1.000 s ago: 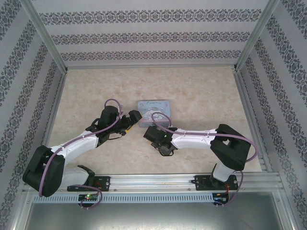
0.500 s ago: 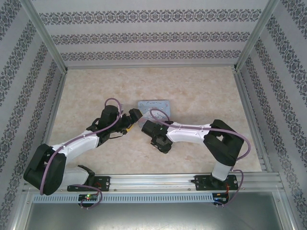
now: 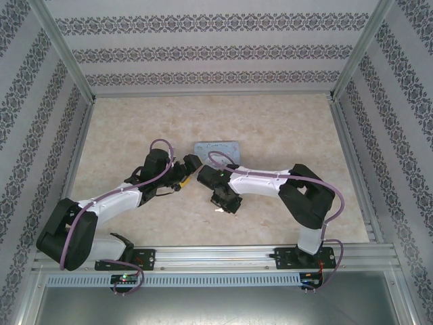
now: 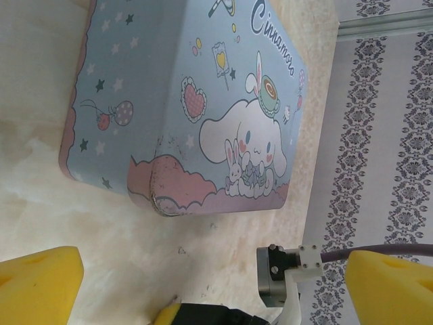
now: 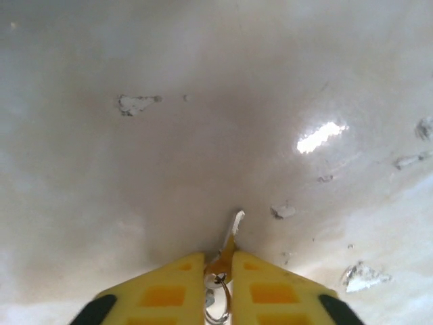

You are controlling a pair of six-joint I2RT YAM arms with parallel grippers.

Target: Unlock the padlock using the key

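We've got the key (image 5: 233,230) pinched between the yellow pads (image 5: 162,291) of the right tool (image 5: 218,261). Its pale blade pokes out past the fingertips toward the desk (image 5: 203,101), and its ring-like head is tucked back in the slit between them. So the right tool is closed, gripping the key. The blade tip is very near the pale, chipped surface, but we can't tell whether it touches.

From above, that tool sits just off the near long edge of the blue cartoon tin (image 3: 216,146), near its middle. The tin lies flat on the desk, printed lid up.

The left tool (image 4: 215,257) is just beside the tin too, off its near left corner. Its foam pads stand wide apart with nothing between them: open.
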